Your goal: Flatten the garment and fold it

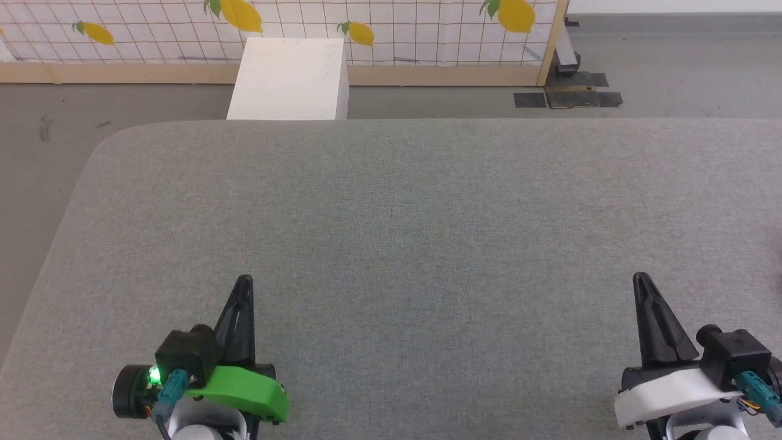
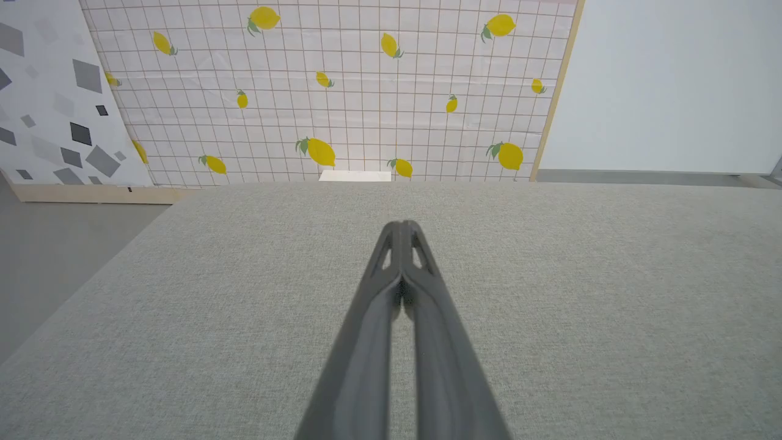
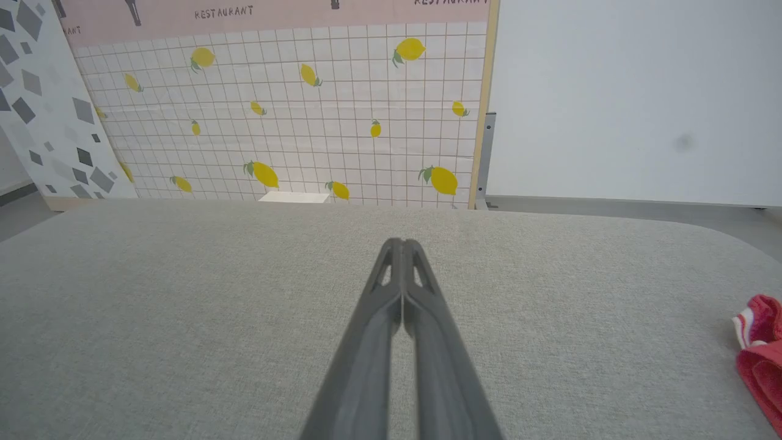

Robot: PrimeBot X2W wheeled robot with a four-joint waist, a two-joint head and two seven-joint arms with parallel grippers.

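Here, in the head view, the left pincer [image 1: 244, 280] and the right pincer [image 1: 640, 276] sit over the near part of a grey fabric-covered surface [image 1: 391, 201]. They are well apart from each other, and each has its two dark fingers pressed together into a single point, gripping nothing. Beyond the left pincer's fingertips, past the far edge of the surface, a white box [image 1: 287, 79] stands on the floor before a lemon-printed grid panel [image 1: 415, 30].

In the left wrist view, the left pincer's fingers meet at the tips, with a narrow slit between them lower down. The grey cloth of the surface stretches ahead of them toward the panel.

In the right wrist view, the right pincer is likewise closed tip to tip. The garment [image 3: 760, 348], a bunched red fold with red-and-white striped trim, lies on the surface far to this pincer's right. It is apart from the pincer and cut by the frame edge.
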